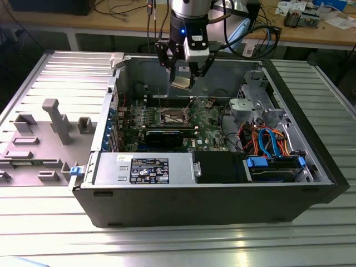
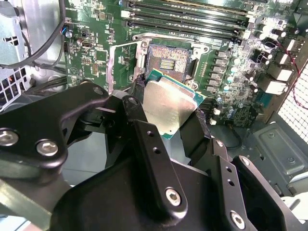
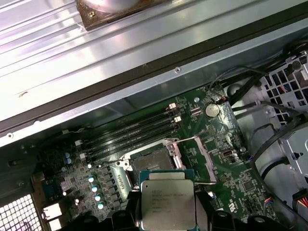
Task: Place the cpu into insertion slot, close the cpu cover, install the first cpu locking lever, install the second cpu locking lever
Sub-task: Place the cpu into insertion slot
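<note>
The held cpu (image 3: pixel 167 204) hides part of the insertion slot (image 3: pixel 152 166).

Faint print on the cpu (image 3: pixel 167 202) is unreadable.

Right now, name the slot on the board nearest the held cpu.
The insertion slot: square, with a brownish contact field, just past the cpu. The long, narrow memory slots lie farther off.

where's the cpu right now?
The cpu is clamped in the gripper, up above the open case near the exterior view's top centre. It sits over the motherboard, close to but not in the insertion slot.
</note>
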Robot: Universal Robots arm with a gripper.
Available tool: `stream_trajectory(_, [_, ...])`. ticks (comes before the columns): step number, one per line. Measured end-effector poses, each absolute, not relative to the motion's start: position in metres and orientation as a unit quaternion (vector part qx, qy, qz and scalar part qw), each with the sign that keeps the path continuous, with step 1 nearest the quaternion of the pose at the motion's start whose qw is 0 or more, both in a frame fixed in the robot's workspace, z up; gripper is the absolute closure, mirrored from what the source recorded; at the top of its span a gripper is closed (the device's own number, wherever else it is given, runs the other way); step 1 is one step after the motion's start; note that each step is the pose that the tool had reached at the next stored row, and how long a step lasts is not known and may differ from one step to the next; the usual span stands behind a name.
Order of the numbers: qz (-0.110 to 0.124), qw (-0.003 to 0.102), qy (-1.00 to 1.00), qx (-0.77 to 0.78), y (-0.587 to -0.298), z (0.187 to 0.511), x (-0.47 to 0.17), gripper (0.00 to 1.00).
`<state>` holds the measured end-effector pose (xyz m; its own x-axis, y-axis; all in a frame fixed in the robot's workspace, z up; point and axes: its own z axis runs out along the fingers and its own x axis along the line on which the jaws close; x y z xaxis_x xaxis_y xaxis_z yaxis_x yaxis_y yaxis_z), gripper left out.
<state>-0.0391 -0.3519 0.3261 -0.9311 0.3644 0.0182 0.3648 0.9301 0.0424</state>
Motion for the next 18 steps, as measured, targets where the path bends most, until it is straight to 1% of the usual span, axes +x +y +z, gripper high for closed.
stream_trajectory(18, [-0.023,0.004,-0.978,-0.208,-0.3518,0.3261,-0.0391,0.45])
